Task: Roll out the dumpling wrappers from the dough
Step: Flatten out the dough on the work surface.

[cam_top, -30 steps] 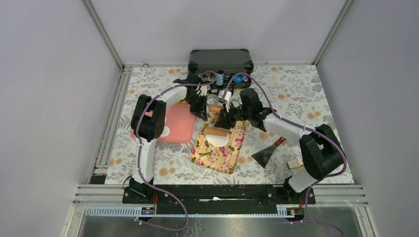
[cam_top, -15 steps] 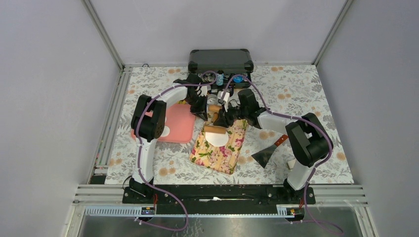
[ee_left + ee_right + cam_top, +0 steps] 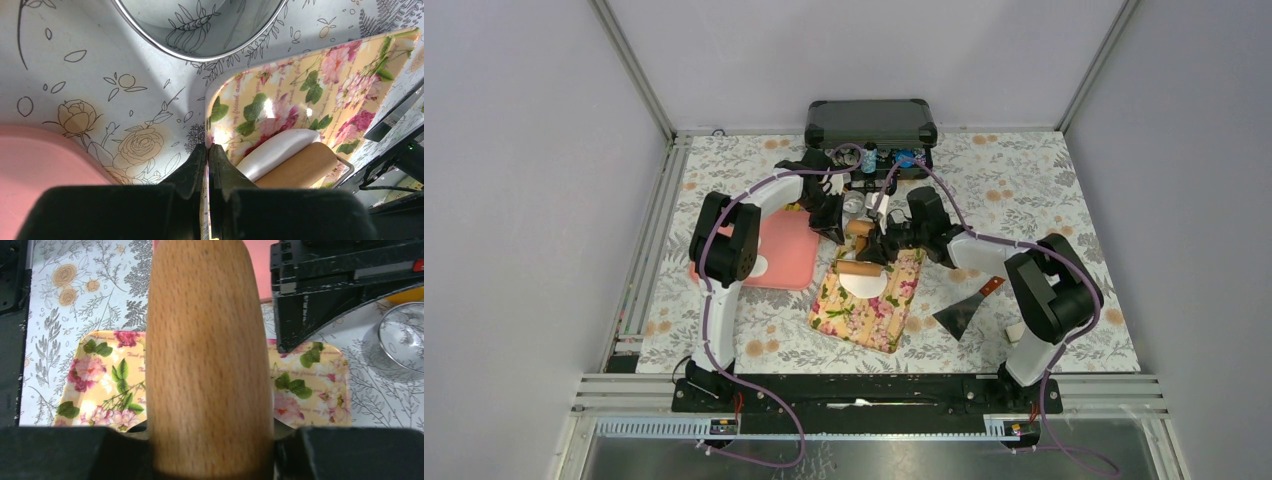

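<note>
A flat white dumpling wrapper (image 3: 865, 283) lies on the floral yellow tray (image 3: 854, 312). A small wooden roller (image 3: 861, 267) rests across the wrapper's far edge. My right gripper (image 3: 882, 243) is shut on the roller's wooden handle (image 3: 210, 350), which fills the right wrist view between the fingers (image 3: 60, 452). My left gripper (image 3: 834, 230) is shut on the tray's far-left edge (image 3: 214, 125). The left wrist view shows the wrapper (image 3: 275, 152) under the roller (image 3: 302, 167). A white dough lump (image 3: 761, 265) sits on the pink tray (image 3: 789, 250).
A round clear bowl (image 3: 200, 25) stands just beyond the floral tray. A black case (image 3: 871, 122) with small bottles is at the back. A metal scraper (image 3: 962, 312) and a white-and-green block (image 3: 1021, 330) lie at the right.
My right arm's elbow has swung in toward the middle. The roller has shifted slightly back and forth on the wrapper. My left gripper has kept its hold on the tray.
</note>
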